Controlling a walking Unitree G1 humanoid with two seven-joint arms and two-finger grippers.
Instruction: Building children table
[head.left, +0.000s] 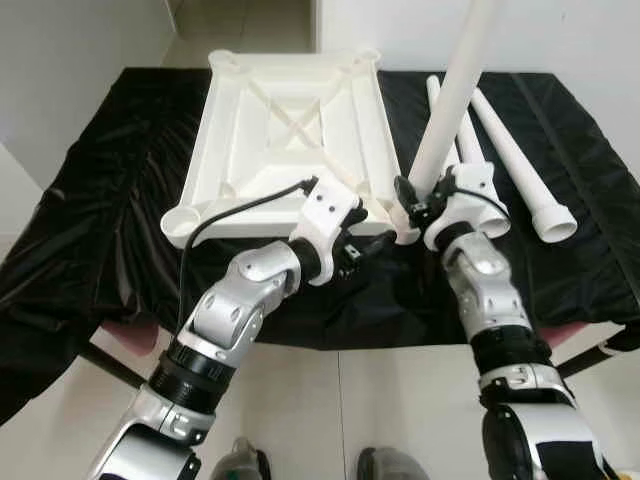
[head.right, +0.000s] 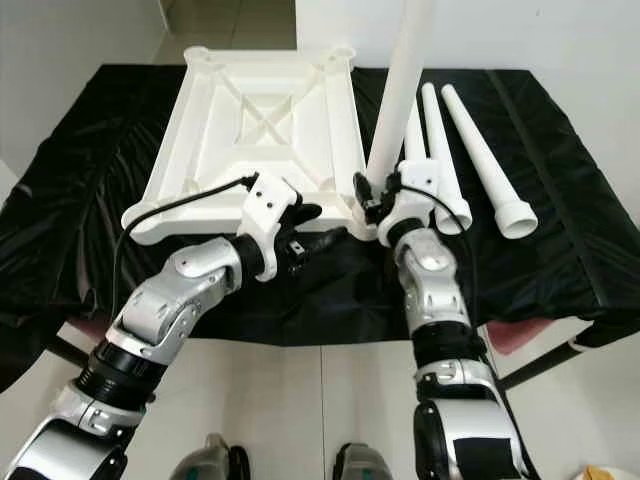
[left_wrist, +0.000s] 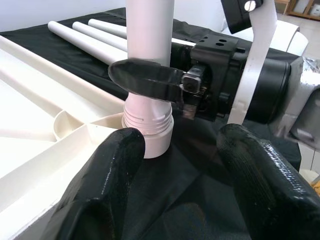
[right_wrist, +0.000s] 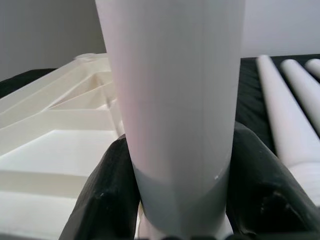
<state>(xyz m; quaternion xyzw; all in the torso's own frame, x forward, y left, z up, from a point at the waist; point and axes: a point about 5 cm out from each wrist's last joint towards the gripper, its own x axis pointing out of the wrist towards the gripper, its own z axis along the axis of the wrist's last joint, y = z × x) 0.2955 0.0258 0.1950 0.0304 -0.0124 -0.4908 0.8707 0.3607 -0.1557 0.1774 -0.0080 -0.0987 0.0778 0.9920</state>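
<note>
From the left eye view, the white ribbed plastic tabletop (head.left: 290, 130) lies upside down on the desk covered in black cloth (head.left: 90, 220), reaching from its far edge to near its front edge. The right claw (head.left: 418, 198) is clenched around the long white plastic leg (head.left: 452, 90), which stands nearly upright at the tabletop's front right corner socket (head.left: 400, 226). The left claw (head.left: 368, 246) hangs released just beside that corner, touching nothing. Three spare white tapered legs (head.left: 510, 150) lie toward the desk's right edge.

The right eye view tells the same: the leg (head.right: 400, 80) leans slightly rather than standing true, and the spare legs (head.right: 470, 140) sit close beside the right claw (head.right: 378, 192).

In the left wrist view, the leg's ridged lower end (left_wrist: 148, 125) appears to rest in or just against the socket, though how deep I cannot tell. One right claw finger (left_wrist: 145, 77) wraps the leg above the ridges, while the left claw's own fingers (left_wrist: 115, 170) stand wide apart in front.

The right wrist view shows the leg (right_wrist: 172, 100) gripped between both black fingers (right_wrist: 107, 190), low on its length.

The risks, as I judge them: with the leg tilted, pressing or twisting could jam it crooked in the socket. The grip is low on a tall leg, so it may slip or swing. The tabletop is unheld and may slide on the slick cloth, and the right arm could knock the spare legs.
</note>
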